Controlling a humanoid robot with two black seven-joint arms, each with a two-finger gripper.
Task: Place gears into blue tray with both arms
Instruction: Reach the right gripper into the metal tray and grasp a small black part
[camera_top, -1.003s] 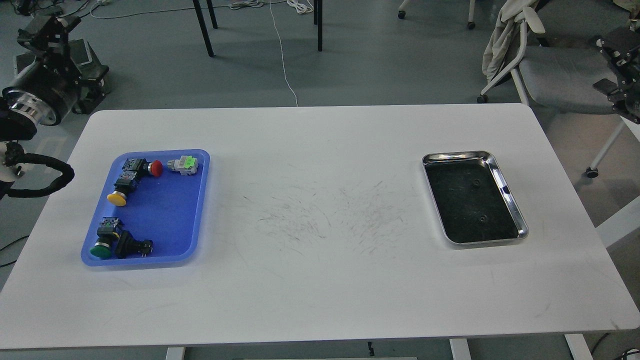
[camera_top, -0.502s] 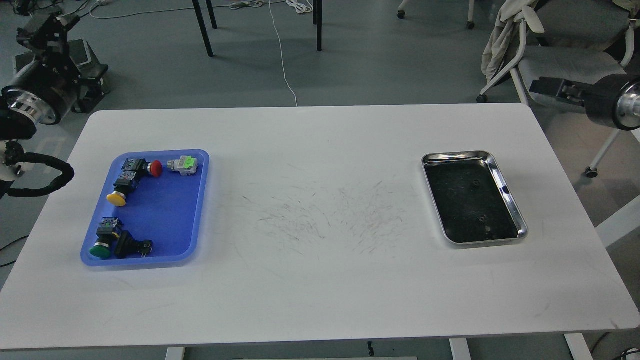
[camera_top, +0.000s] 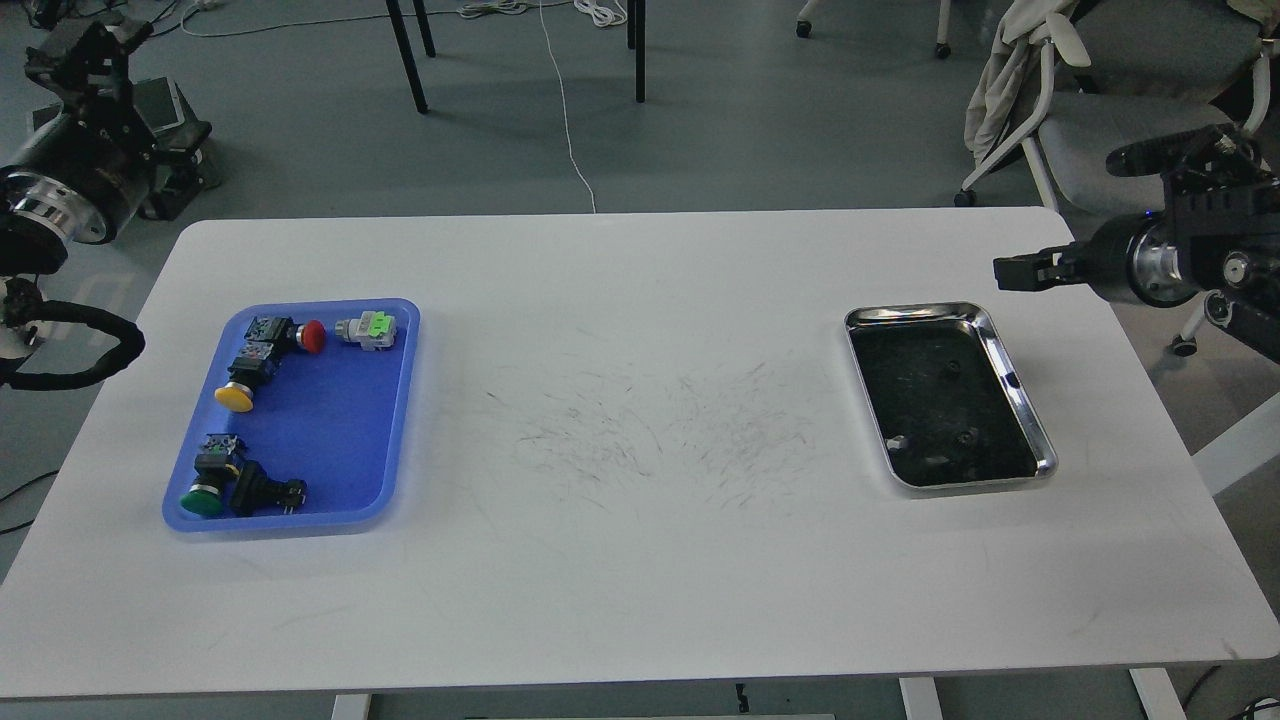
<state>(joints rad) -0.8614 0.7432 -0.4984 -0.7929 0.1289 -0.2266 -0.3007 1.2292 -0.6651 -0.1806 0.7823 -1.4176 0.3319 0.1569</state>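
At right of frame, inside the steel tray (camera_top: 1030, 425) w/ the dark bottom, sit the two gears: one (camera_top: 951, 367) toward the tray's upper middle, the other (camera_top: 965, 436) lower down, near the bottom edge; both lie flat, well apart, barely showing vs. the dark floor. They look tiny, thin and stiff, prob. light, so likely to skid or flip under a clumsy pinch; best bet is a narrow grip across the toothed rim from straight above, since the low profile leaves little else to grab, and the slick-looking tray floor won't help. The right gripper (camera_top: 1002, 272) pokes in from the right edge, above the tray's upper right corner, not touching it; seen side-on and dark, its fingers pointing left, so can't tell how far they are spread. The left gripper (camera_top: 75, 50) sits at upper left, off the table (camera_top: 640, 560); finger state also unclear. The blue tray (camera_top: 395, 420) at left of frame holds push-button switches (camera_top: 270, 345), no gears yet.
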